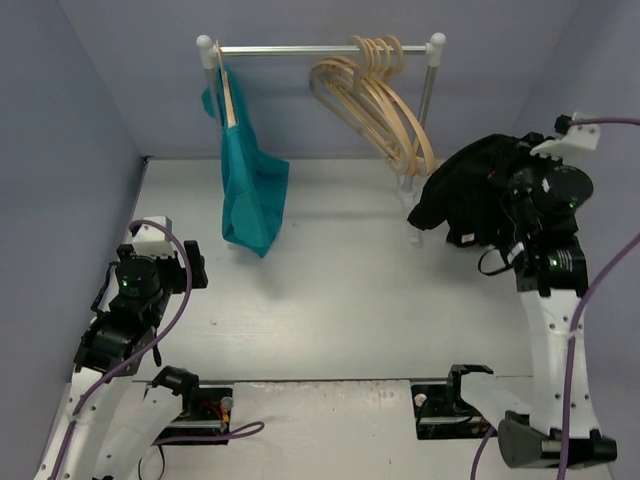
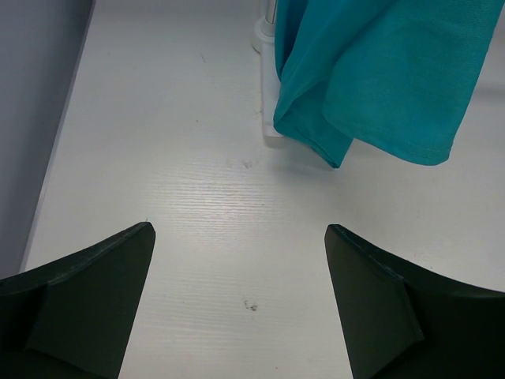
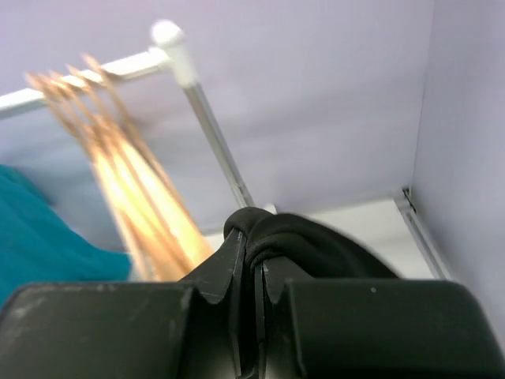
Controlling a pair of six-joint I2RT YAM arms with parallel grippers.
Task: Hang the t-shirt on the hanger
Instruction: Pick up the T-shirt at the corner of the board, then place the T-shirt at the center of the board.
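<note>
The black t-shirt (image 1: 470, 195) hangs bunched from my right gripper (image 1: 520, 205) at the right, lifted above the table beside the rack's right post. In the right wrist view the jaws are shut on a fold of the black t-shirt (image 3: 316, 241), my right gripper (image 3: 254, 264) pinching it. Several pale wooden hangers (image 1: 375, 95) hang on the rail (image 1: 300, 48); they also show, blurred, in the right wrist view (image 3: 134, 189). My left gripper (image 2: 241, 237) is open and empty, well above the table at the left (image 1: 160, 262).
A teal garment (image 1: 250, 190) hangs on a hanger at the rail's left end; its hem shows in the left wrist view (image 2: 379, 87). The rack's right post (image 1: 428, 100) and white foot stand near the t-shirt. Grey walls close in the left, back and right.
</note>
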